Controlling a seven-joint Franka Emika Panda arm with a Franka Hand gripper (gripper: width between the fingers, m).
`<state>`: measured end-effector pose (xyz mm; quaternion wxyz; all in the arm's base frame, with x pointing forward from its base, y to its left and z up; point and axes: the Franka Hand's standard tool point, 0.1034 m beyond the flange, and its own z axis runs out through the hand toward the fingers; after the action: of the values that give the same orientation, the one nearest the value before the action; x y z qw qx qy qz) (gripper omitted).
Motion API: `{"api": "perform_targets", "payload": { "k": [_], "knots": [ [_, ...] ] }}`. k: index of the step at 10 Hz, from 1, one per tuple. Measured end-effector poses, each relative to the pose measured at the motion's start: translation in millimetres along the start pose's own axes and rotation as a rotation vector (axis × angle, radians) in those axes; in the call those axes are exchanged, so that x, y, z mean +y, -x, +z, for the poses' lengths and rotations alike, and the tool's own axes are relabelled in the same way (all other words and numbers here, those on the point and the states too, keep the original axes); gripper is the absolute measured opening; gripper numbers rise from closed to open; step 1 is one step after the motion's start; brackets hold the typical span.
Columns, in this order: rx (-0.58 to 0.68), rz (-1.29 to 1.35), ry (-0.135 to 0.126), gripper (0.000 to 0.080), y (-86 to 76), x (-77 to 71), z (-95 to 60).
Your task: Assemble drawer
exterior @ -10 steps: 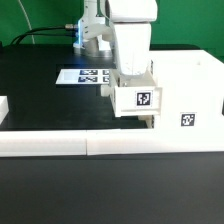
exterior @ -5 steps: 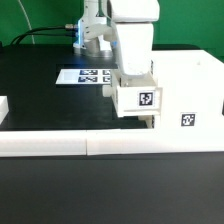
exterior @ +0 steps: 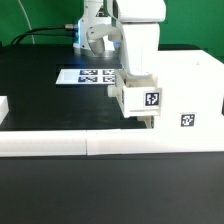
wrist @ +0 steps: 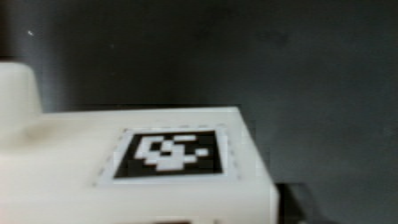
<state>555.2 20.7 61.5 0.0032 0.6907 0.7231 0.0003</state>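
Above desk (exterior: 40,100), near shell (exterior: 185,95): tray (exterior: 141,99) sticks out of shell under arm, tagged face to camera. Fingers hidden behind tray; grip state can't tell; tray rests in shell. Sits level in shell, already in place.

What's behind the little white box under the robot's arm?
To the right of the small tray stands the tall white shell, holding it up. Farther back lies the marker board. The end effector at the tray is hidden, and so is whatever lies under the tray; whether the fingers grip the tray can't be told.
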Motion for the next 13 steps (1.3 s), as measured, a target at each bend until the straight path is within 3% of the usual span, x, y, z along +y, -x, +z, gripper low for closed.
{"api": "perform_targets", "payload": {
  "k": [1,2,3,4,5,6,7,9,11,12,13],
  "knots": [
    [-0.002,0.007,0.001,0.0417,-0.4,1.1,-5.4],
    [-0.006,0.01,-0.003,0.0417,-0.6,1.9,-13.5],
    [-0.012,0.01,-0.009,0.0578,0.7,3.0,-23.1],
    [-0.017,0.012,-0.014,0.0578,3.0,3.8,-32.3],
    [-0.024,0.015,-0.018,0.0634,6.8,5.5,-43.7],
    [-0.03,0.018,-0.016,0.0645,11.6,10.3,-56.1],
    [-0.032,0.001,-0.013,0.0645,20.5,9.5,-59.1],
    [-0.029,-0.039,-0.01,0.0649,51.2,6.5,-63.9],
    [-0.03,-0.02,-0.012,0.0649,51.9,5.9,-62.1],
    [0.032,-0.035,-0.012,0.0649,61.0,4.4,-60.1],
    [0.089,-0.034,-0.02,0.0649,71.6,0.6,-48.1]
  ]
}}
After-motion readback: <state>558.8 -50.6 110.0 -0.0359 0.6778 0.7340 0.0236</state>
